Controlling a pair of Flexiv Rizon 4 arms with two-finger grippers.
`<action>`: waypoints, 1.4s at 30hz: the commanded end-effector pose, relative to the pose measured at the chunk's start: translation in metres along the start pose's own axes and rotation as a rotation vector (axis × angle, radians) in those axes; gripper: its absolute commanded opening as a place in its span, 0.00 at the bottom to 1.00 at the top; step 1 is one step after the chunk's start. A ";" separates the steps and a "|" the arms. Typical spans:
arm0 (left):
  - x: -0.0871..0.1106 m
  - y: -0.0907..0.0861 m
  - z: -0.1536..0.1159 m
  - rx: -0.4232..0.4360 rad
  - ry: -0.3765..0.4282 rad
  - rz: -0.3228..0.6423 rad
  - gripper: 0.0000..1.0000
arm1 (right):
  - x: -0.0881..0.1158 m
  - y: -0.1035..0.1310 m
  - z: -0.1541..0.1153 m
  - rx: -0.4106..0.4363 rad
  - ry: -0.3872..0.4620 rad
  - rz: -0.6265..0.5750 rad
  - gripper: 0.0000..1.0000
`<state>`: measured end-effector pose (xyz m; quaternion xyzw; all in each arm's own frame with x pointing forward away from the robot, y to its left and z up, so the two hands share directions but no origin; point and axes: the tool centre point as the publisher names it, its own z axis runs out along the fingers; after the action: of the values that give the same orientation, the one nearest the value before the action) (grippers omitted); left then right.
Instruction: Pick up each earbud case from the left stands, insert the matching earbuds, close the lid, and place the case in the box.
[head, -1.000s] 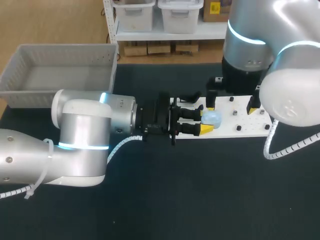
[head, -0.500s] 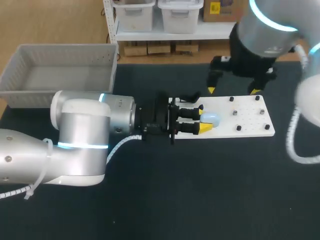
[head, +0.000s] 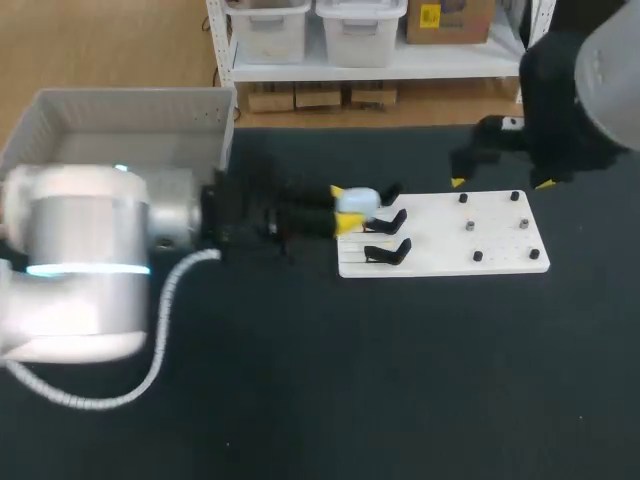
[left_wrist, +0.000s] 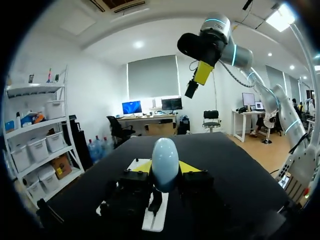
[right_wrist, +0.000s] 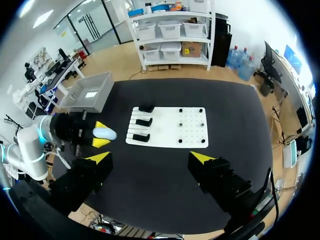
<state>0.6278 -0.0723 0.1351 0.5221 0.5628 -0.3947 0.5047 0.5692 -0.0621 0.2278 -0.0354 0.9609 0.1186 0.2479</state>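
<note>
Left pincer (head: 342, 207) withdrew, clamping pale-blue case (head: 359, 198).

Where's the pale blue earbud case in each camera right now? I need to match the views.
Head view: earbud case between the left pincer's yellow tips, at the white board's left end.
Left wrist view: earbud case held between its own tips, above the board.
Right wrist view: earbud case just off the board, in the left pincer.
Shared landmark: the white board.

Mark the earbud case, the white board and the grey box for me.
earbud case (left_wrist: 165, 162): left wrist view, middle of its pale blue shell.
white board (head: 497, 240): head view, bare surface between the pegs.
grey box (head: 130, 120): head view, inner face of the far wall.
</note>
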 end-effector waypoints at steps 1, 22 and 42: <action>-0.019 0.011 -0.085 -0.354 0.074 0.022 0.00 | 0.003 -0.001 0.002 0.000 -0.095 0.002 1.00; 0.032 0.198 -0.213 -0.593 0.263 -0.018 0.00 | 0.003 -0.001 0.002 0.000 -0.095 0.002 1.00; 0.057 0.271 -0.263 -0.617 0.398 -0.067 1.00 | 0.003 -0.001 0.002 0.000 -0.095 0.002 1.00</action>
<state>0.8549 0.2312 0.1447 0.3836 0.7558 -0.1045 0.5202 0.5687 -0.0620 0.2258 -0.0295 0.9491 0.1197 0.2900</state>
